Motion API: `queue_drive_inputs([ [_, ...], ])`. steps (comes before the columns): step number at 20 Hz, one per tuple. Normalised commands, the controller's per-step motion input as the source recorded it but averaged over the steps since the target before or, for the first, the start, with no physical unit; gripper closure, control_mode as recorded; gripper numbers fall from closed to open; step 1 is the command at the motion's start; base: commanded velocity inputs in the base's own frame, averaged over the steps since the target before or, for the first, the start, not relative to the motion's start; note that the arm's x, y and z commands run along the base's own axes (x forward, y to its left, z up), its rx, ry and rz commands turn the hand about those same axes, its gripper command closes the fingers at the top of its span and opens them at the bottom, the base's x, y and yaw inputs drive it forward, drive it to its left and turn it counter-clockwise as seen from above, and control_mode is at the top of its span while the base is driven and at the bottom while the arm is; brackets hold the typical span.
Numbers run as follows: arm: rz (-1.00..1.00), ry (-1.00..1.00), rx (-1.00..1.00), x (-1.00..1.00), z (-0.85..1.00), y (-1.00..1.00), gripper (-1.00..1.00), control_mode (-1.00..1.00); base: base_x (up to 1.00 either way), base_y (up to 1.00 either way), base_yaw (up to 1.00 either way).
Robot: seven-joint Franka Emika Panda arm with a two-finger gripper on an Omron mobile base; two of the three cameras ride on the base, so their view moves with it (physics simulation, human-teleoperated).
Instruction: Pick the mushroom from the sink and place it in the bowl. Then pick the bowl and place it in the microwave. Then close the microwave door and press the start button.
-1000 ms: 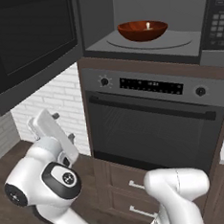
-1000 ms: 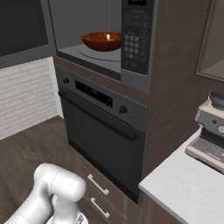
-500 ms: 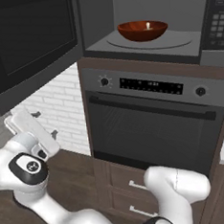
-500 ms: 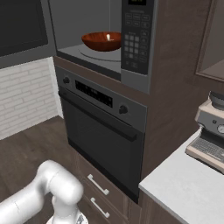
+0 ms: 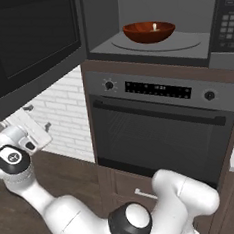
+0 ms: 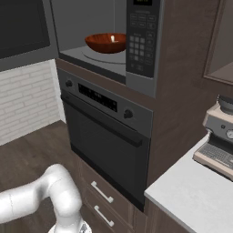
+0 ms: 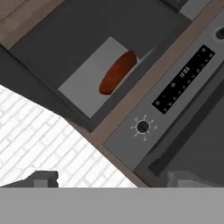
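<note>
The microwave (image 5: 153, 48) stands open, and the reddish-brown bowl (image 5: 149, 32) sits on its turntable. A tiny pale mushroom (image 5: 155, 26) lies inside the bowl (image 6: 105, 43). The dark microwave door (image 5: 32, 41) is swung out to the left. My gripper (image 5: 38, 117) hangs open and empty just below the door's lower edge, well left of the cavity. In the hand view the bowl (image 7: 117, 73) shows edge-on in the pale cavity, far beyond my open gripper (image 7: 116, 181). The keypad (image 6: 139, 45) is on the microwave's right side. The sink is out of view.
A knobbed oven (image 5: 160, 130) with a long handle sits under the microwave, with drawers (image 6: 102, 200) below it. A white brick wall (image 5: 64, 118) is behind my hand. A coffee machine (image 6: 220, 136) stands on the pale counter (image 6: 191, 195) at right.
The arm has swung left, carrying the hand away from the oven front to under the open door. The jaws stayed open. Bowl and door have not moved.
</note>
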Motion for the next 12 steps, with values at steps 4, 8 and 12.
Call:
queue_drive_inputs([
  [4, -0.12, -0.09, -0.17, 0.51, -0.22, -0.01, -1.00, -1.00, 0.00, 0.00, 0.00],
  [8, -0.01, -0.18, -0.22, 0.29, -0.29, 0.00, -1.00, -1.00, 0.00, 0.00, 0.00],
  [12, 0.00, -0.36, -0.29, 0.01, -0.11, 0.04, -1.00, -1.00, 0.00, 0.00, 0.00],
])
